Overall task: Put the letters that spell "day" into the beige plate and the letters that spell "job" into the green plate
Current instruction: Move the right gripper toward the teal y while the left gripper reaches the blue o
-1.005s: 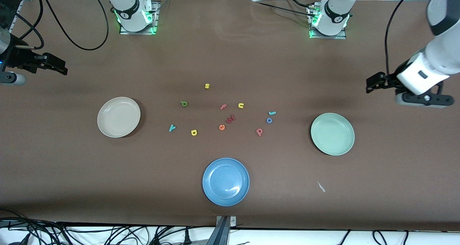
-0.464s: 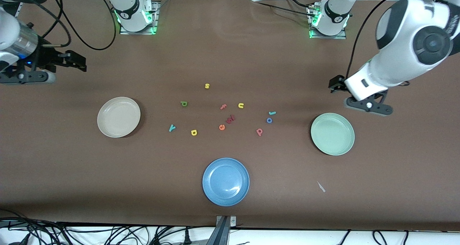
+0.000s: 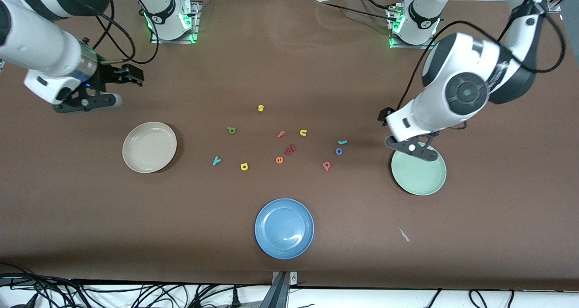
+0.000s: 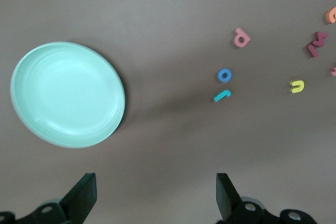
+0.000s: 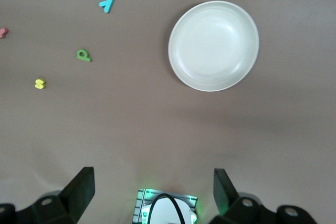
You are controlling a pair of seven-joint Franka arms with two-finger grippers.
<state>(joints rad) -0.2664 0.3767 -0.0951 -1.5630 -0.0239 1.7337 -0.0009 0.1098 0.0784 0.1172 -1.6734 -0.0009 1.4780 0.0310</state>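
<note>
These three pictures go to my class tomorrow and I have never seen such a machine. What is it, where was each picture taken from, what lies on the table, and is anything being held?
Two white robot arms work at a brown table. One picture looks down from a high camera facing them; the other two come from cameras on each arm's wrist. The left gripper hangs open by the green plate; the right gripper hangs open above bare table near the beige plate. Neither holds anything. A blue plate lies nearest the high camera. Small foam letters lie between the plates, among them a green d, teal y, blue o and pink b.
</note>
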